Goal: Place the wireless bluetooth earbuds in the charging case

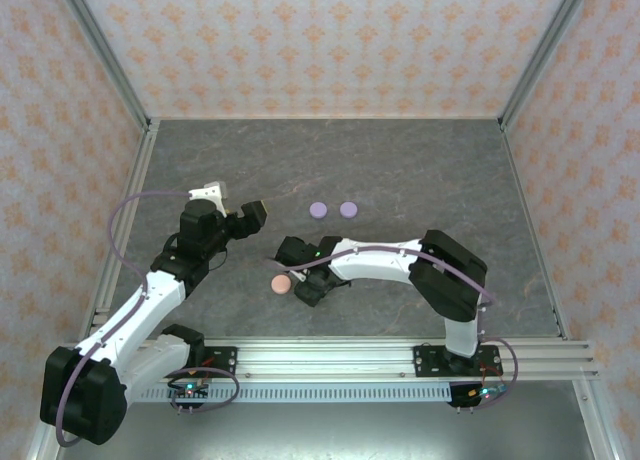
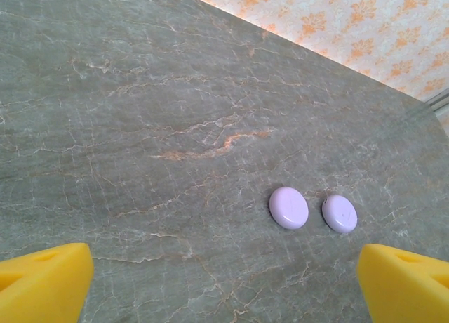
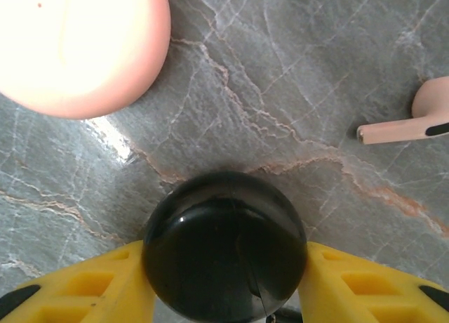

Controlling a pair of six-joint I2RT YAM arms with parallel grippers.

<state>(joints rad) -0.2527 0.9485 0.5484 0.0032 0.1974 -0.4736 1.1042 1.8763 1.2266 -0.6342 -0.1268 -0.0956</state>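
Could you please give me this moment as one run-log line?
left gripper: open, empty | right gripper: closed on black case | pink case, pink earbud: on table | lavender cases: untouched

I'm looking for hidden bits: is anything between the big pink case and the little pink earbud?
No. In the right wrist view, bare grey table lies between the pink case and the pink earbud.

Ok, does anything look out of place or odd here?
Nothing damaged or spilled. One pale pink earbud lies loose on its side on the table, apart from the pink case, while the right claw grips a black case.
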